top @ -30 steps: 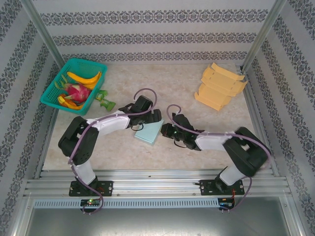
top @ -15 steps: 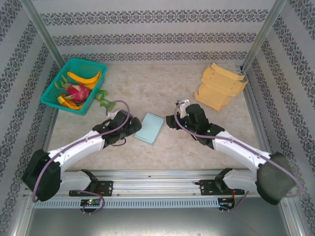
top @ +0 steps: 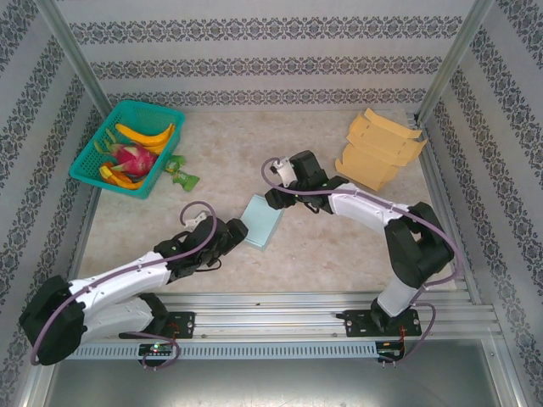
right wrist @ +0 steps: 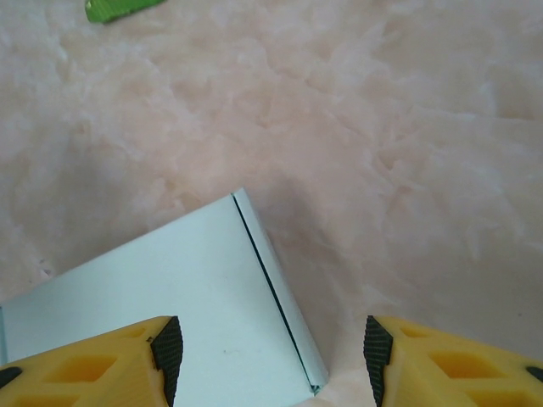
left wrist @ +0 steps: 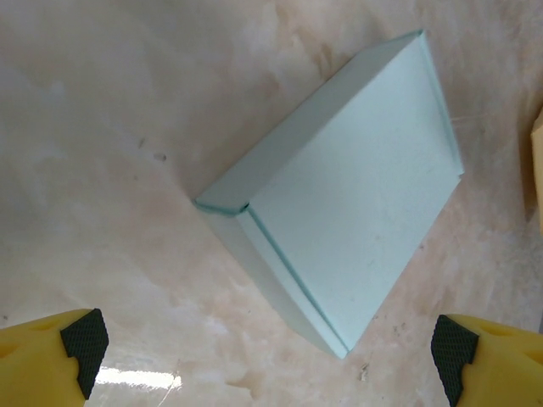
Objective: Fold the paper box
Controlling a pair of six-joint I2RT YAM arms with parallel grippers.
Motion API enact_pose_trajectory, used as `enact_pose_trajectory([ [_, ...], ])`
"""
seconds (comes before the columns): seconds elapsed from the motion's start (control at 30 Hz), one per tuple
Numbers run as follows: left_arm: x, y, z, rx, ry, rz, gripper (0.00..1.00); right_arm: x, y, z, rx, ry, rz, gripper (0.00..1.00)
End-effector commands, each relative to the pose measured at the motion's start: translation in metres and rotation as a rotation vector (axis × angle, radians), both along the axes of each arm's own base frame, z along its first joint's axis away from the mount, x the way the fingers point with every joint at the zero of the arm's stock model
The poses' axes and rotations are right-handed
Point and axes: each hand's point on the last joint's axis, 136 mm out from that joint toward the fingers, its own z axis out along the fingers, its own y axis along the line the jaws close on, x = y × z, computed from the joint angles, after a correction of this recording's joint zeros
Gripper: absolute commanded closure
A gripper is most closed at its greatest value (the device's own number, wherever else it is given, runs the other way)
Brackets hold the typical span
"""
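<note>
The left arm lies low and stretched out across the near-left part of the table (top: 322,254), reaching rightward and a little away. Its left gripper (top: 239,231) ends just beside the near-left corner of the paper box (top: 264,220). In the left wrist view, this claw (left wrist: 267,356) is spread wide. One black-padded yellow finger sits at each lower corner, and the box (left wrist: 339,203) lies ahead of them with neither pad touching it.

The right arm rises from its base and bends sharply at the elbow on the right. It then reaches back leftward and farther away, so the right gripper (top: 274,198) hovers over the far end of the box. From the right wrist camera its jaws stand apart around the box's corner (right wrist: 204,288). The right finger (right wrist: 441,356) is clear of the box's edge, so the claw (right wrist: 270,352) pinches nothing.

There is one pale blue box, closed and lying flat near the middle of the table between the two grippers. One stack of flat orange blanks (top: 377,153) sits at the far right, and how many sheets it holds cannot be told. One teal basket (top: 151,107) stands at the far left. It holds one pink dragon fruit (top: 136,158) and some bananas (top: 148,134) whose number is unclear. One green item (top: 181,175) lies just beside the basket's right side.
</note>
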Motion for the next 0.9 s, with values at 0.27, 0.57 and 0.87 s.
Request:
enact_pose_trajectory([
  [0.27,0.019,-0.03,0.005,0.034,-0.047,0.001,0.0,0.011,0.016,-0.022,0.014,0.072,0.06,0.39],
  [0.57,0.042,-0.05,-0.005,0.093,-0.063,-0.024,0.01,0.007,0.021,-0.042,0.039,0.124,0.07,0.39],
  [0.87,0.057,-0.048,-0.019,0.149,-0.058,0.006,0.06,0.006,0.005,-0.056,0.044,0.15,0.017,0.39],
])
